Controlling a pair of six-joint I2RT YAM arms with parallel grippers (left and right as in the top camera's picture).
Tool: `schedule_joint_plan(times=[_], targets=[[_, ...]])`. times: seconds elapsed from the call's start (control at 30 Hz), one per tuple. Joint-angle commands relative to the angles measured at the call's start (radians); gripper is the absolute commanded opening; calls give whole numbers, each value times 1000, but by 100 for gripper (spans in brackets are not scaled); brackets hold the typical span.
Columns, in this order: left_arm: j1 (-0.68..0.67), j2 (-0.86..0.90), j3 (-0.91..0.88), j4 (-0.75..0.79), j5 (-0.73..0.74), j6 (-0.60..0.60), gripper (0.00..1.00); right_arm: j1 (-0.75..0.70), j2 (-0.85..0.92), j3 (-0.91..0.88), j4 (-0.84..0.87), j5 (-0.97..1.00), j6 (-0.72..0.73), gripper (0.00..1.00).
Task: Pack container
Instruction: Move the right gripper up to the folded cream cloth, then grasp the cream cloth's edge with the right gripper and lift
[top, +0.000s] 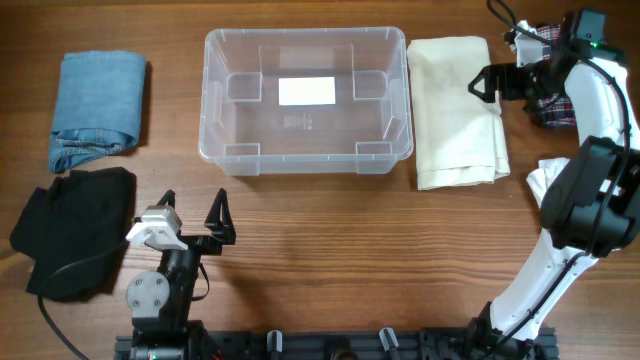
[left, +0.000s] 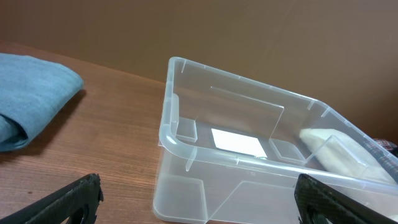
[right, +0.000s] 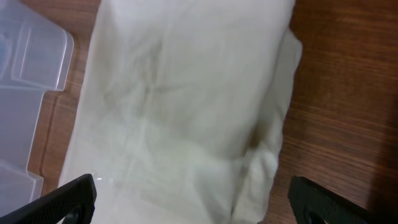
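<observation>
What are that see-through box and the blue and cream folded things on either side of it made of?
The container looks like clear glossy moulded plastic: you see the table through it. The blue garment looks like denim, matte and faded. The cream cloth seems soft woven fabric, perhaps cotton.

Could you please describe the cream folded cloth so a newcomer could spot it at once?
Start at the clear plastic container at the middle of the table. Immediately beside its right wall, seen from overhead, lies the cream folded cloth. The blue denim and black garment lie far left; this one is pale.
</observation>
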Motion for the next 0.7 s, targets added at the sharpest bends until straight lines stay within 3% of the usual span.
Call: schedule_joint_plan(times=[0.0, 0.67], targets=[[9, -7, -6, -3, -10, -9, 99, -29, 45, -5, 1, -76, -43, 100], [9, -7, -6, -3, -10, -9, 100, -129, 227, -13, -64, -308, -151, 100]])
